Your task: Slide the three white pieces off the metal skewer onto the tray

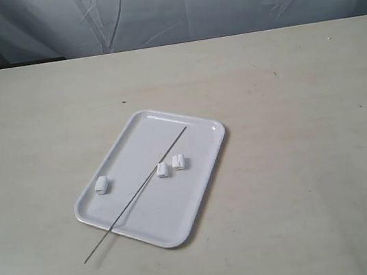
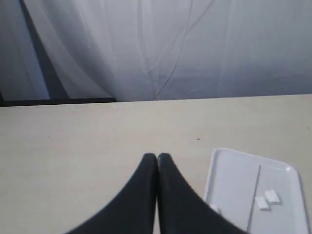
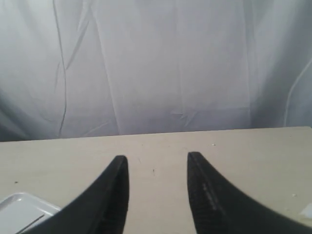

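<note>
Colour-wise it's pretty washed out. The table [image 1: 311,160] is pale beige, plain apart from a few tiny dark specks. The tray [image 1: 174,211] is glossy white with a faint bluish-grey tint and no pattern. The pieces [image 1: 101,186] [image 1: 163,170] [image 1: 179,162] are white too, a touch brighter than the tray, with greyish shaded sides. The skewer [image 1: 148,179] is a dark grey line. The backdrop [image 1: 218,1] is whitish-grey cloth with darker bluish patches. The left gripper [image 2: 157,161] and right gripper [image 3: 156,165] are both plain black, and the right one has a faint speckled grain on one finger [image 3: 207,195].
</note>
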You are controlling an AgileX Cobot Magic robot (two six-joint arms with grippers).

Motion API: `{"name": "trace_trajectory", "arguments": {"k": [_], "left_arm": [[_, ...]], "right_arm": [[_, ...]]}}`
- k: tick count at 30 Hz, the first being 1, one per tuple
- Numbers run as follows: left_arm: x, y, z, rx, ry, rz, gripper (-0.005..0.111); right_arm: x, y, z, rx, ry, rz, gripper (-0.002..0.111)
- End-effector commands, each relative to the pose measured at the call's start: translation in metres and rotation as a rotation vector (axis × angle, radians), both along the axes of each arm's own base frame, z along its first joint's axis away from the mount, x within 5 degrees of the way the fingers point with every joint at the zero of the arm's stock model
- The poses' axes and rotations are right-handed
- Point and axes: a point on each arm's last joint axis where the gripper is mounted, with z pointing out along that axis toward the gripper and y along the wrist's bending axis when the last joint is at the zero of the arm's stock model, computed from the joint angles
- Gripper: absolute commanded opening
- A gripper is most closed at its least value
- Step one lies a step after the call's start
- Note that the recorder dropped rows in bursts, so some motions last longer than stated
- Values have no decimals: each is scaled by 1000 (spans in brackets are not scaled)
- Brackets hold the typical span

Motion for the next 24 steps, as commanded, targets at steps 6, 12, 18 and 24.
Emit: {"name": "trace_trajectory", "arguments": {"k": [6,12,18,24], "left_arm": [[6,1,-64,-6,-195,161,0],[22,2,-127,-37,-174,244,0],[32,1,-169,-4,-85,237,0],[36,2,-188,-14,-87,240,0]], "right_arm": [[-2,-8,-70,-67,65,-84,38],[-7,-12,-92,12,161,-139,38],[-7,-12,-92,3,160,-137,38],[-8,-12,-94,-82,180,-123,38]]}}
